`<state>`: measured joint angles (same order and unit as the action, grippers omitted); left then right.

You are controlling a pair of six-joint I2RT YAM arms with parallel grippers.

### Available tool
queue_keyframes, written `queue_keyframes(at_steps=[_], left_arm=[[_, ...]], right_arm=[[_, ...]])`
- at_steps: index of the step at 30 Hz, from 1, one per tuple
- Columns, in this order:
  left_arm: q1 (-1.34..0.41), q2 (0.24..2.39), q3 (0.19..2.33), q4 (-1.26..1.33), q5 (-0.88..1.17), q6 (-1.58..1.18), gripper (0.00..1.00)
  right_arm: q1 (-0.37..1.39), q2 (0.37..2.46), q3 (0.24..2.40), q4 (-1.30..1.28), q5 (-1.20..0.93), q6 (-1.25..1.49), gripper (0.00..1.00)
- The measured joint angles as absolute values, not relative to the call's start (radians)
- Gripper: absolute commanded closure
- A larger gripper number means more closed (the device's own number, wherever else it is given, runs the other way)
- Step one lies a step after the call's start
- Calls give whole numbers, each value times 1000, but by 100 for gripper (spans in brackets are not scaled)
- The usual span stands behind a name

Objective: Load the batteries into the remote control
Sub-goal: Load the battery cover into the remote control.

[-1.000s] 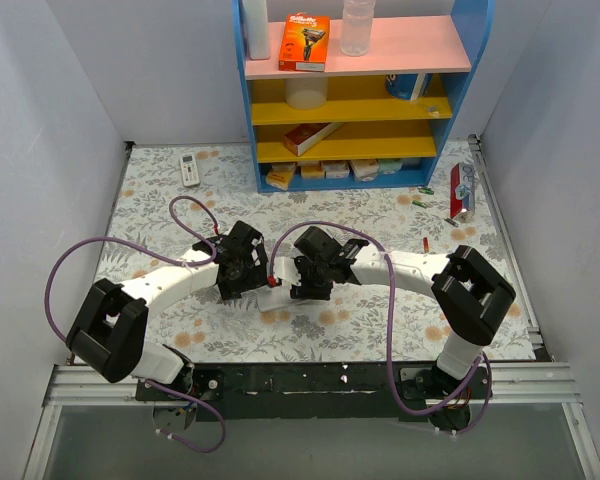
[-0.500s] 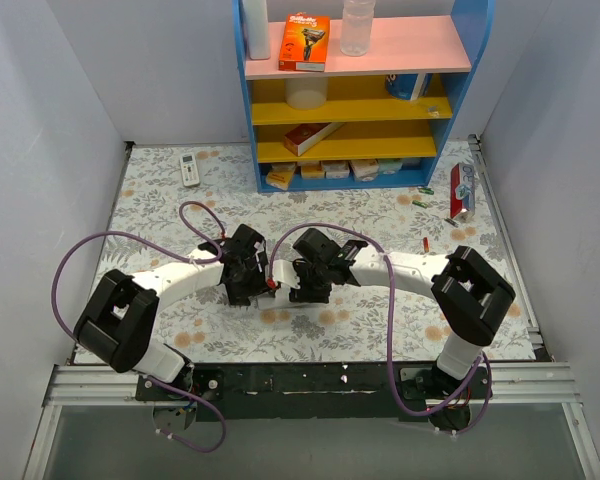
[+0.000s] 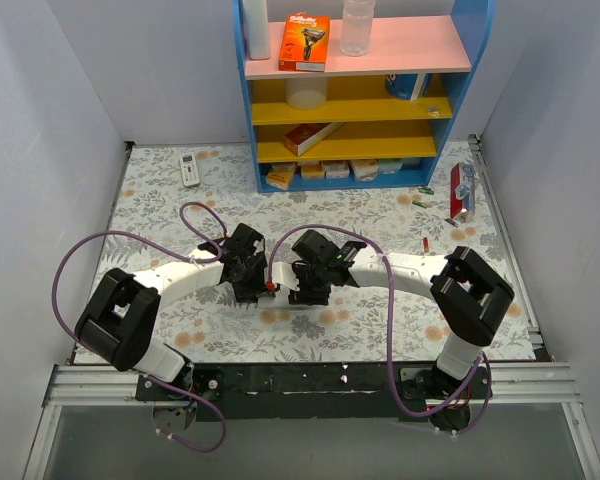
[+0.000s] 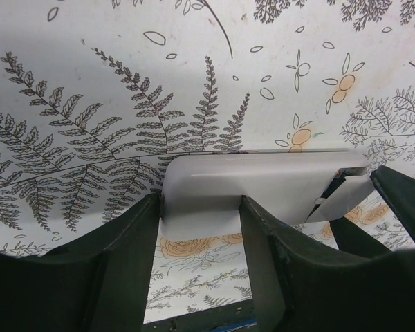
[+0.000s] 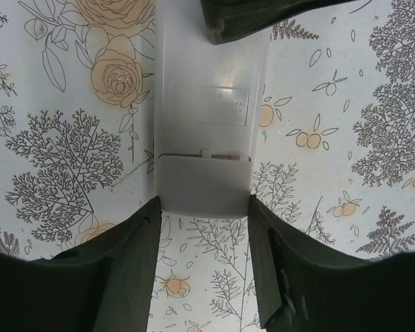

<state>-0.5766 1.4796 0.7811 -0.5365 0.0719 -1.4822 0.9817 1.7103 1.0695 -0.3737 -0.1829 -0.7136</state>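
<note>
The remote control [image 4: 263,176] is a plain white bar lying on the flowered table between both grippers. In the right wrist view its battery cover [image 5: 204,183] faces up at the near end of the remote control [image 5: 207,69]. My right gripper [image 5: 205,207] is shut on that end, one finger against each long side. My left gripper [image 4: 197,204] sits over the other end, jaws part closed: one finger by the end's corner, the other across the body. From above, the left gripper [image 3: 250,275] and right gripper [image 3: 305,280] nearly meet and hide the remote. One slim red battery [image 3: 425,243] lies to the right.
A blue shelf unit [image 3: 355,175] with boxes stands at the back centre. A small white remote with buttons [image 3: 189,168] lies back left. A red packet [image 3: 462,190] and small green and red bits [image 3: 425,200] lie at the right. Purple cables loop over both arms.
My left gripper has moved in toward the remote's end and its jaws have narrowed. The right gripper has held its place on the remote.
</note>
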Motion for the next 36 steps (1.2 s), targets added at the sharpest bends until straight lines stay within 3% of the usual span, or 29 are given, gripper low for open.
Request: queue_keyframes(at_steps=[36], left_arm=[[-569, 1470, 772, -530, 75, -1482, 59]], right_arm=[[969, 1712, 1063, -381, -190, -657, 65]])
